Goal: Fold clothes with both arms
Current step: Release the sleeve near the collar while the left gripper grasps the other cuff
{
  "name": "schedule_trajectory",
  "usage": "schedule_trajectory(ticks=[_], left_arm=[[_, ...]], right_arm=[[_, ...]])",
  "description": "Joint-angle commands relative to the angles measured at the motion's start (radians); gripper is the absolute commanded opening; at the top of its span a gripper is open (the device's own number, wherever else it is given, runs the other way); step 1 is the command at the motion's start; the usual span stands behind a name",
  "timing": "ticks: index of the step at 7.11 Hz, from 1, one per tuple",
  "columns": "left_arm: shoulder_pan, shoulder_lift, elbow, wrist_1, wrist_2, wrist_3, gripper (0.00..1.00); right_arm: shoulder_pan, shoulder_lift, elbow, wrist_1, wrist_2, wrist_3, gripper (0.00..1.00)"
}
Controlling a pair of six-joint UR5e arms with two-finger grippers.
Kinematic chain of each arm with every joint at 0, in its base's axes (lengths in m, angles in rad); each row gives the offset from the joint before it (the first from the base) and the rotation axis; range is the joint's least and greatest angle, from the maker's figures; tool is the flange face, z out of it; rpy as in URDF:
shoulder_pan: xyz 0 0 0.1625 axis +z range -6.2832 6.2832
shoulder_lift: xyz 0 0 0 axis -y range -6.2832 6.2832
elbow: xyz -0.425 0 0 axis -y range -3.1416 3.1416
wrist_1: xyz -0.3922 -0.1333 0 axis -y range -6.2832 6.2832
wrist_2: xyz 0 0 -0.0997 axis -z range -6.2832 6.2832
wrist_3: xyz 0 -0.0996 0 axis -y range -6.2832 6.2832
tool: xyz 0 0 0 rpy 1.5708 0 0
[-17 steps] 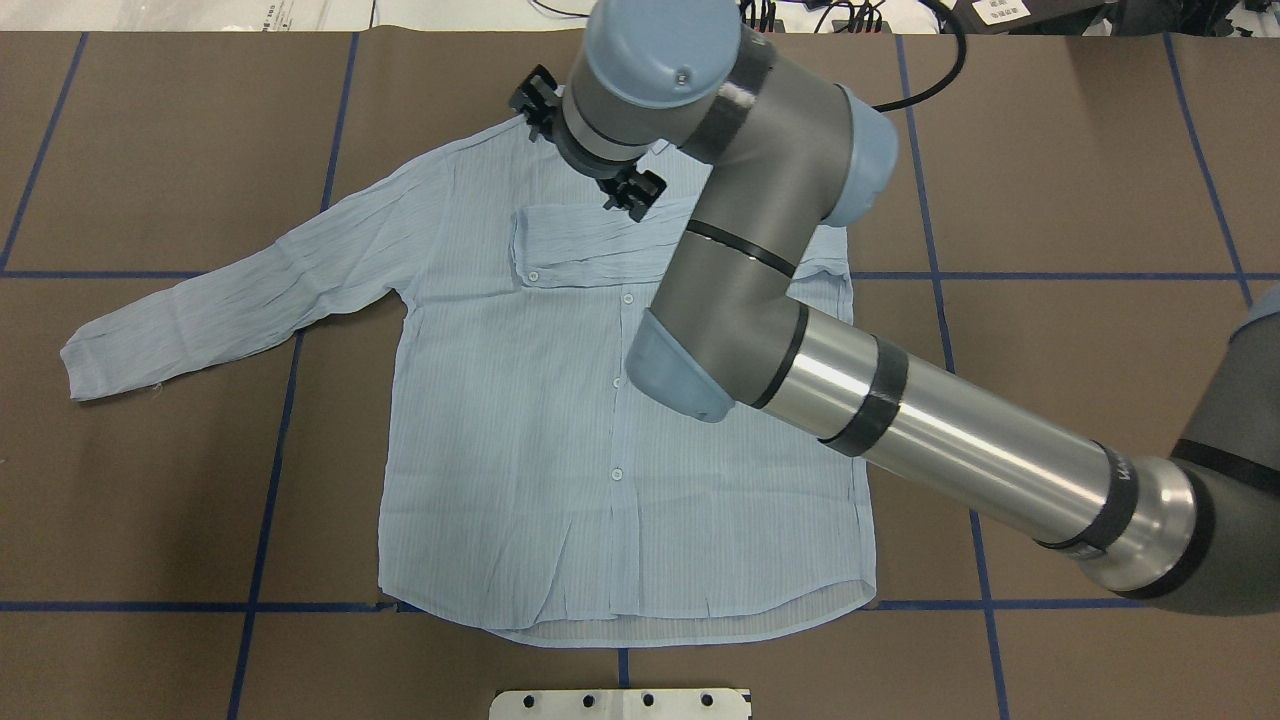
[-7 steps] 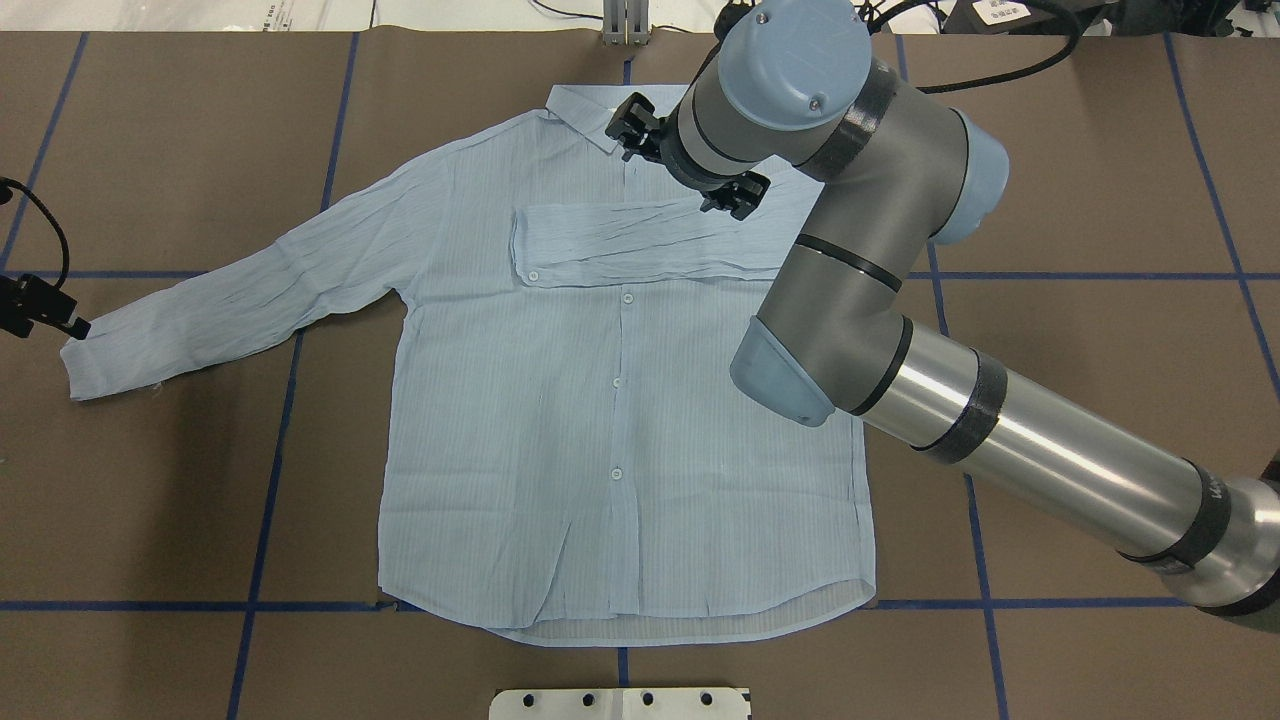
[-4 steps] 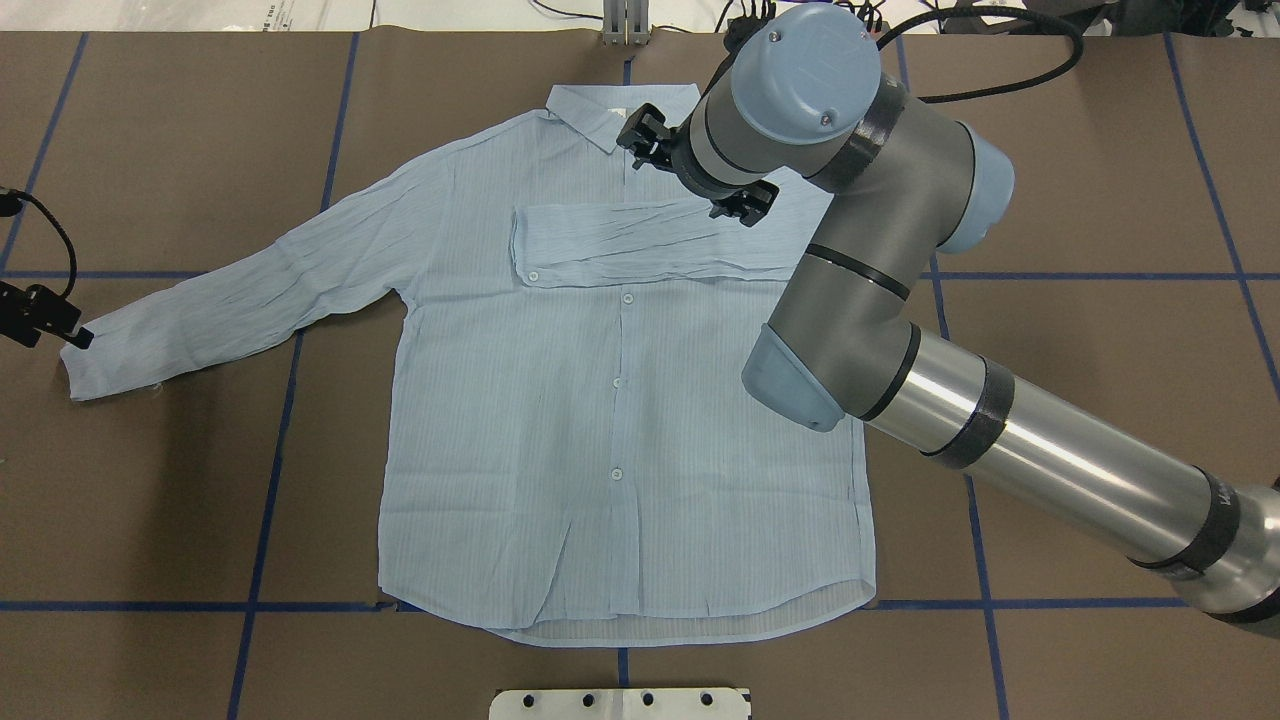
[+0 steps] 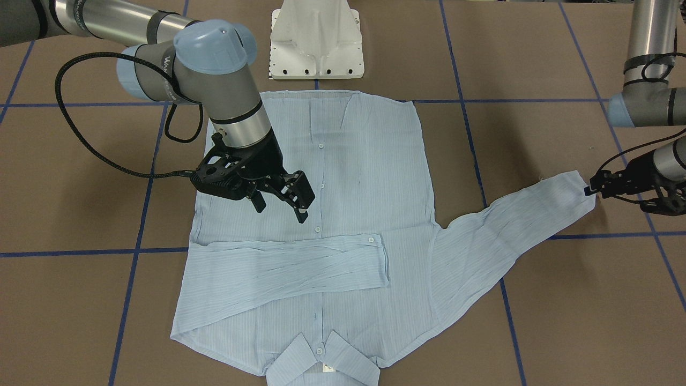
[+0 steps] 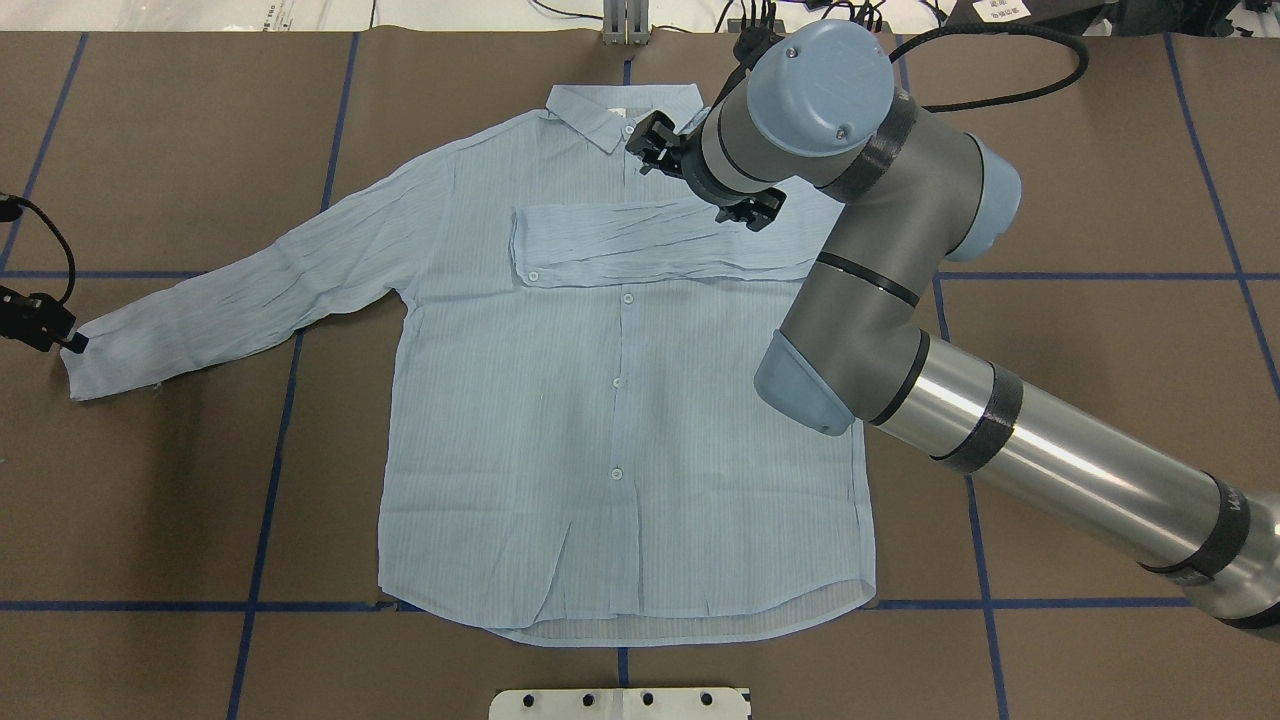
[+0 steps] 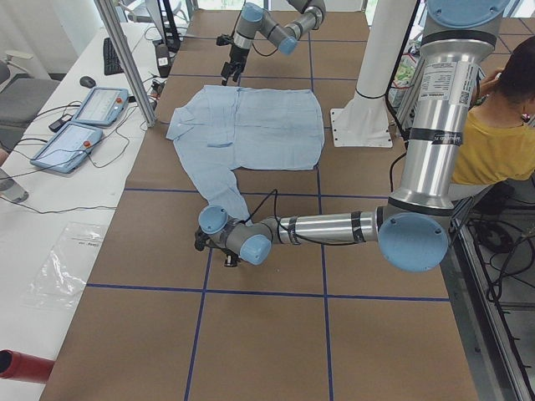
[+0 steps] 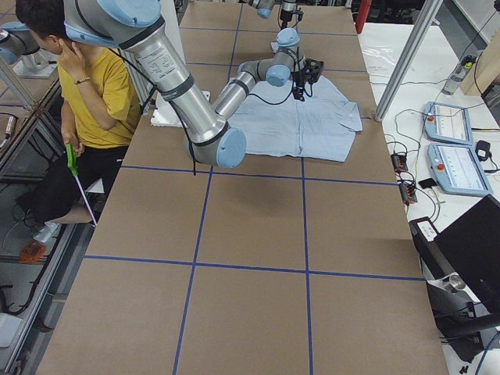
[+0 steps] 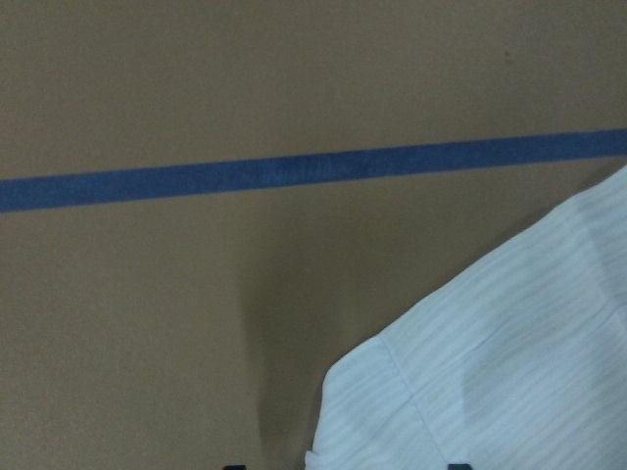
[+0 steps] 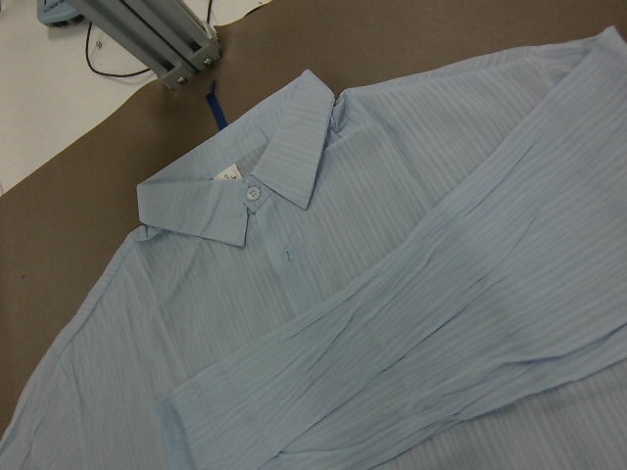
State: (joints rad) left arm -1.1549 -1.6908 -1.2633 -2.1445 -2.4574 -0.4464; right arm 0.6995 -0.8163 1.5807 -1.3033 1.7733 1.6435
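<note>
Centre left: right gripper [image 4: 281, 208], fingers spread wide, empty, poised over shirt [image 4: 348, 161]. Centre: thin, creased, finely striped blue cloth, lying flat, collar toward bottom edge, long axis vertical, one sleeve folded across chest. Far right: left gripper [image 4: 594, 188], fingers spread at outstretched cuff's edge.

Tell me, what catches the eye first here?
A light blue shirt lies flat on the table, one sleeve folded across its chest. The right gripper hovers open above it, while the left gripper sits at the other sleeve's cuff.
</note>
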Motion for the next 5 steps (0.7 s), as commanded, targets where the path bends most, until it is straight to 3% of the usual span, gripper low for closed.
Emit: schedule_trajectory(ticks=[1, 4, 5], left_arm=[[0.001, -0.001, 0.001, 0.000, 0.001, 0.002, 0.55], [0.001, -0.001, -0.001, -0.006, 0.001, 0.002, 0.48], [0.001, -0.001, 0.001, -0.005, 0.003, 0.002, 0.39]], right_arm=[[0.000, -0.003, -0.001, 0.001, 0.000, -0.001, 1.00], [0.000, -0.004, 0.001, 0.001, 0.000, 0.001, 1.00], [-0.002, -0.004, 0.001, 0.001, 0.000, 0.001, 1.00]])
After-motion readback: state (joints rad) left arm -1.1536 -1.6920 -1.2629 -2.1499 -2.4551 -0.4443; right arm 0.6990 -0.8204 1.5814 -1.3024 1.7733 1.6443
